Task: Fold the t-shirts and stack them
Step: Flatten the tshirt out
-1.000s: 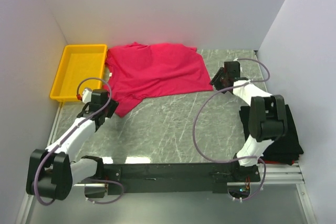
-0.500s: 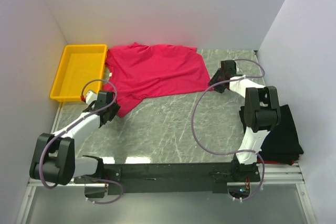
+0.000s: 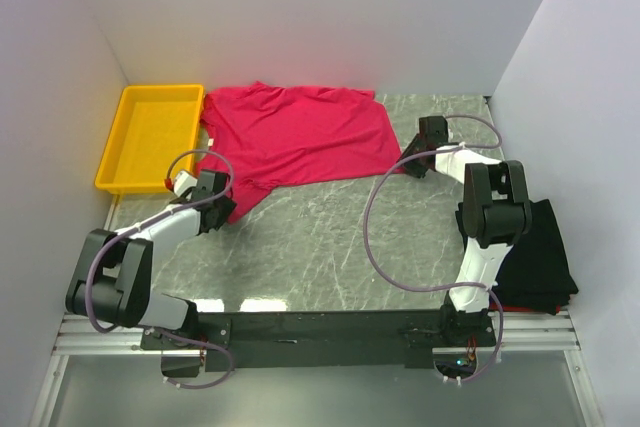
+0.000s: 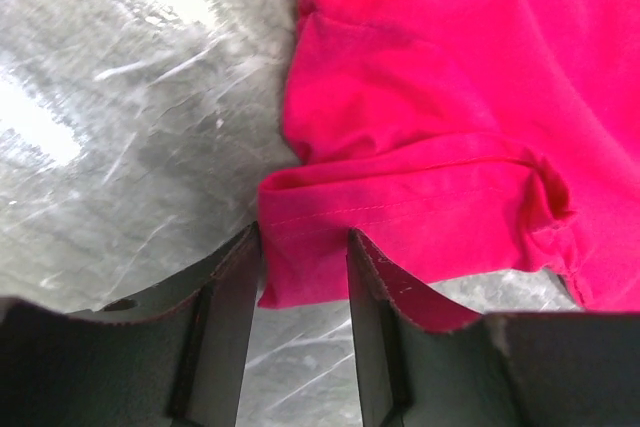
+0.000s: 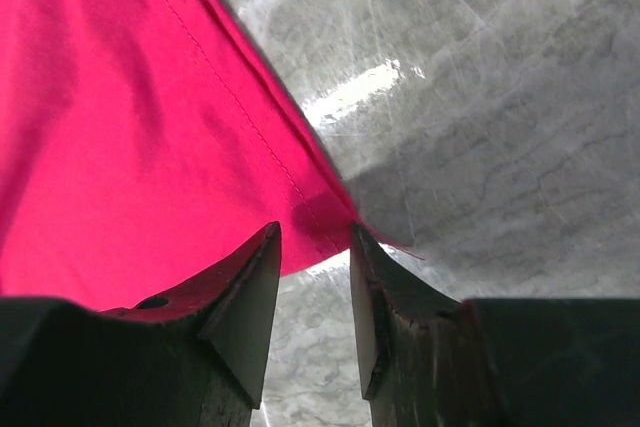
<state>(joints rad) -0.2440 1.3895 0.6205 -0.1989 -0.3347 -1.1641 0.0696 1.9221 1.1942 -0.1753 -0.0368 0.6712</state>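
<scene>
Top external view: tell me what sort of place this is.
Probably a robot lab cell: white walls box in a marble-patterned table, left arm and right arm bolted at its near edge, crimson-pink t-shirt laid out.

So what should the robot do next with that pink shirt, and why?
Probably close both grippers on the cloth. The left gripper straddles one corner of the pink shirt, the right gripper another. Both stand open with cloth in the gap, so a grip seems needed before folding.
</scene>
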